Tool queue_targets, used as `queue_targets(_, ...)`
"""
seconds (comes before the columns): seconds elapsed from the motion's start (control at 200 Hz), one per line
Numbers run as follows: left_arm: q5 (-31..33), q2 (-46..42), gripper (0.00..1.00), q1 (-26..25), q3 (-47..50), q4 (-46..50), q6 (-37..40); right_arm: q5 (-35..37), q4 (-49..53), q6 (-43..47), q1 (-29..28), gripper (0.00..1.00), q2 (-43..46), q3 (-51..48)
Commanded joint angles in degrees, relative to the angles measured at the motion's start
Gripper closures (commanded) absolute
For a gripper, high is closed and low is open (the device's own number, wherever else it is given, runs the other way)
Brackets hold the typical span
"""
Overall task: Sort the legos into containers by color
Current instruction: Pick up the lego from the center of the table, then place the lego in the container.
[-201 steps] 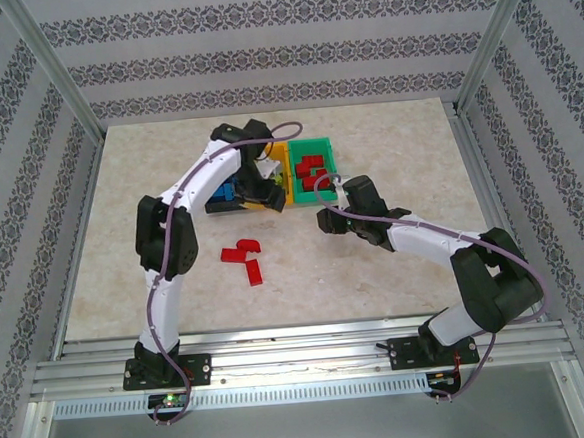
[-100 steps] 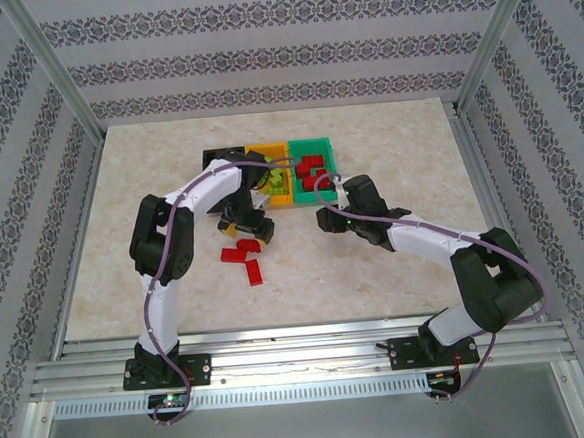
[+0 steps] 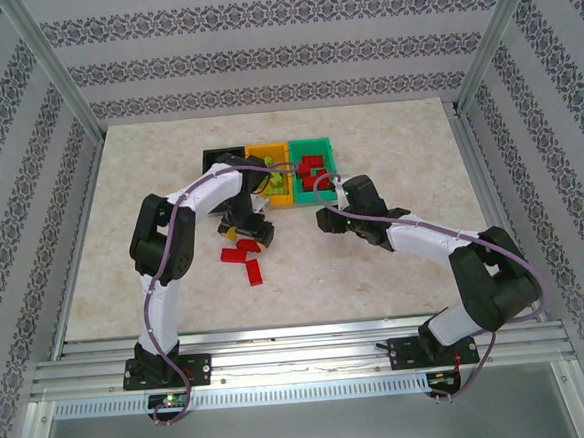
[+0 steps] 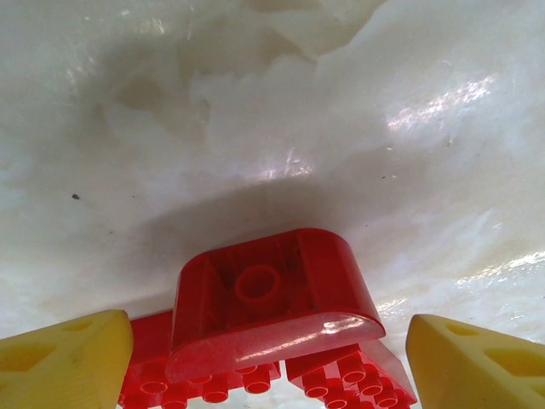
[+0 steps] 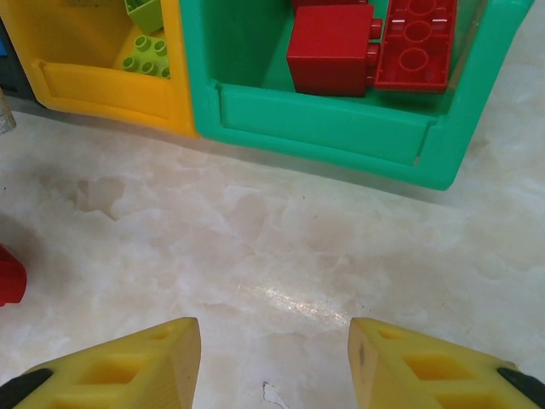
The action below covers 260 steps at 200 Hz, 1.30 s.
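Three bins stood touching side to side at the far middle of the bench (image 3: 408,161) in the top view: a black bin (image 3: 215,155), an orange-yellow bin (image 3: 263,151) and a green bin (image 3: 329,159). Red legos (image 3: 310,168) lay in the green bin and lime legos (image 3: 274,184) in the orange-yellow one. A loose cluster of red bricks (image 3: 242,255) lay on the bench just in front of the bins, with the left pincer (image 3: 244,227) low over its far edge. The right pincer (image 3: 326,218) hung near the green bin's front corner.

From the left wrist, the left pincer's yellow fingertips (image 4: 64,358) stood wide apart, flanking a curved red brick (image 4: 272,294) without touching it. More studded red bricks lay against its near side.

From the right wrist, the right pincer's fingers (image 5: 426,366) stood apart over bare bench, holding nothing. Ahead were the green bin's front wall, with red legos inside, and the orange-yellow bin beside it with lime legos.
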<state>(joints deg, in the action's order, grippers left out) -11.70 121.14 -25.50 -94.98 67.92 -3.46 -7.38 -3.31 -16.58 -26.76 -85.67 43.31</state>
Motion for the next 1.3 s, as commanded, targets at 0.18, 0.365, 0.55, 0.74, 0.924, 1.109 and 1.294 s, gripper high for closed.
queue_targets(0.18, 0.8, 2.0, 0.18, -1.3, 1.2, -0.1, 0.1, -0.7, -1.5, -0.6, 0.1, 0.50, -0.7, 0.0)
queue_targets(0.365, 0.4, 2.4, 0.23, -1.5, 1.3, -0.2, 0.2, -1.1, -1.5, -0.7, 0.1, 0.50, -0.9, 0.2)
queue_targets(0.55, 0.2, 2.4, 0.31, -1.4, 1.1, -0.3, 0.4, -1.1, -1.5, -0.8, 0.0, 0.50, -0.8, 0.1)
queue_targets(0.74, 0.2, 0.0, 0.33, -1.4, 1.4, -1.7, 0.2, -1.4, -1.7, -1.1, 0.0, 0.50, -0.8, 0.0)
queue_targets(0.924, -1.3, -3.7, 0.36, -1.4, 1.8, -4.0, -0.1, -1.3, -2.0, -1.4, 0.1, 0.50, -0.4, -0.3)
queue_targets(1.109, -4.4, -6.6, 0.36, -1.5, 1.0, -6.1, -1.9, -0.5, -2.4, -1.7, 0.5, 0.50, 0.6, -1.0)
queue_targets(1.294, -7.5, -7.3, 0.36, -1.4, -4.4, -8.5, -6.1, -0.7, -4.4, -4.2, 3.2, 0.49, 3.0, -3.6)
